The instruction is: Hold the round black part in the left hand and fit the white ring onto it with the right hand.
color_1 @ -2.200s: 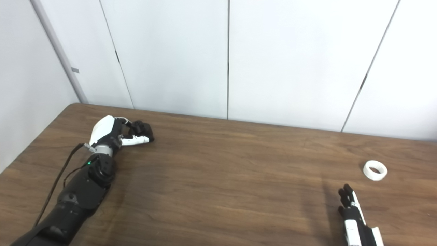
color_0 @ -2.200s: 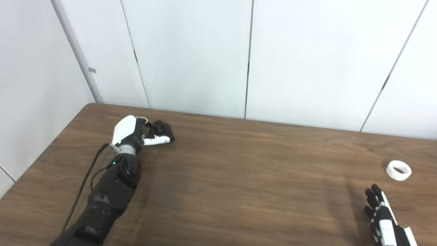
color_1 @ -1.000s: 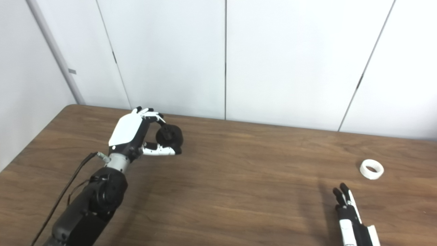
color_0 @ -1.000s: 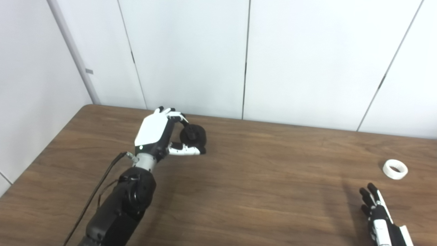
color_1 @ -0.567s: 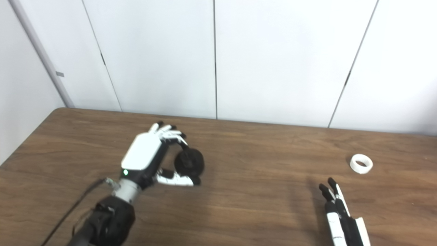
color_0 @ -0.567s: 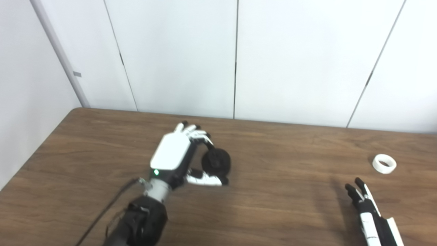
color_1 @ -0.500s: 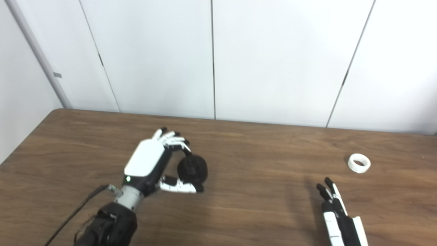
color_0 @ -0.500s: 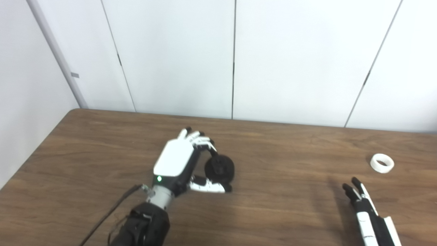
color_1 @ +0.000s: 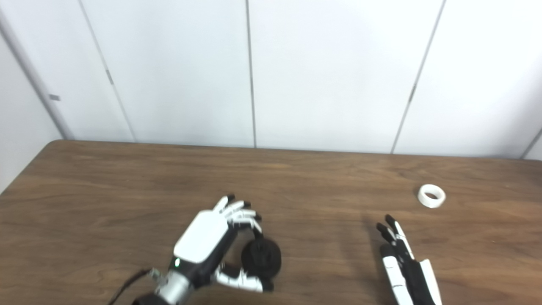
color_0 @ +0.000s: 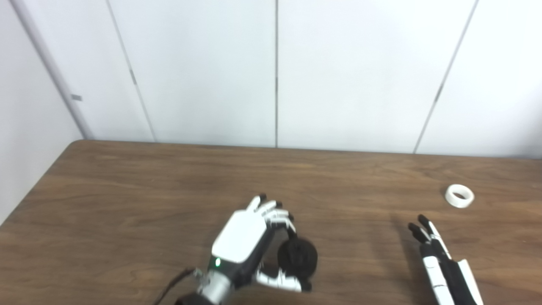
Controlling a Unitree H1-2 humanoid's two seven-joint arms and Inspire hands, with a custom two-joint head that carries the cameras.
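The left robot hand (color_0: 247, 243) holds the round black part (color_0: 297, 256) pinched between its curled fingers (color_0: 277, 214) above and its thumb below, low over the wooden counter (color_0: 127, 199) near the front edge. The right robot hand (color_1: 404, 262) is flat and spread, holding nothing, fingers pointing toward the white ring (color_1: 431, 195), which lies flat on the counter well apart from it, toward the far right.

The grip on the black part looks like a fingertip pinch on its rim, so a push from the ring during fitting could twist or pop it loose. The ring is small, low and smooth-looking; broad fingers closing on it could nudge it away or flip it toward the counter's right edge. If the black part's face is not turned toward the right hand, the ring may meet it crooked and jam
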